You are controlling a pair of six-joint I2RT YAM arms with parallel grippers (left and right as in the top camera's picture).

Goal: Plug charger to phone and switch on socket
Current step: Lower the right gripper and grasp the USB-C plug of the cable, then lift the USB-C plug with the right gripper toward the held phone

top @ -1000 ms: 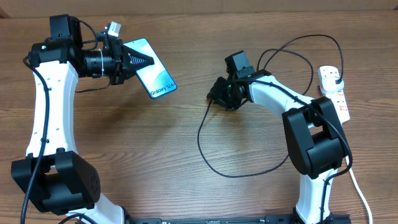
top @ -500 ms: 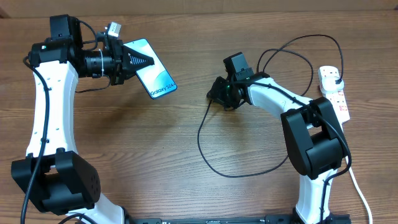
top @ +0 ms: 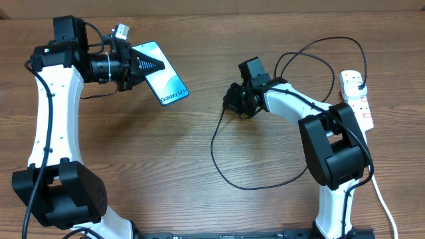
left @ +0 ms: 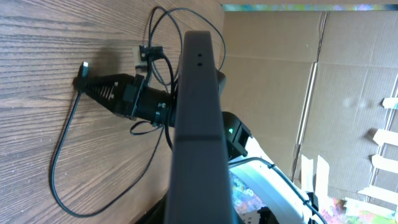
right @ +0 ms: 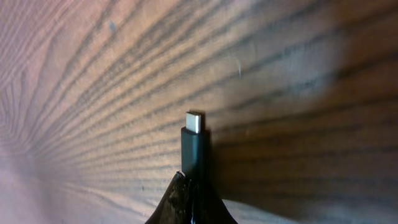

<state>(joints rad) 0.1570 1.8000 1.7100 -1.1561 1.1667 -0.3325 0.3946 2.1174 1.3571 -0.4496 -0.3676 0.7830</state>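
Observation:
My left gripper (top: 154, 65) is shut on the phone (top: 166, 82), a slim blue-screened smartphone held above the table at upper left; the left wrist view shows its dark edge (left: 199, 124) end-on. My right gripper (top: 227, 103) is shut on the charger's connector end (right: 194, 143), whose silver tip (right: 195, 121) sticks out past the fingers just above the wood. The thin black charger cable (top: 229, 176) loops over the table to its plug (top: 358, 85) in the white socket strip (top: 358, 99) at the right edge.
The strip's white cord (top: 385, 206) runs down the right side. The right arm (top: 292, 99) stretches across the table's middle. Cardboard (left: 280, 93) stands behind the table.
My right gripper has shifted very slightly with the connector in it. The left arm and phone have not moved.

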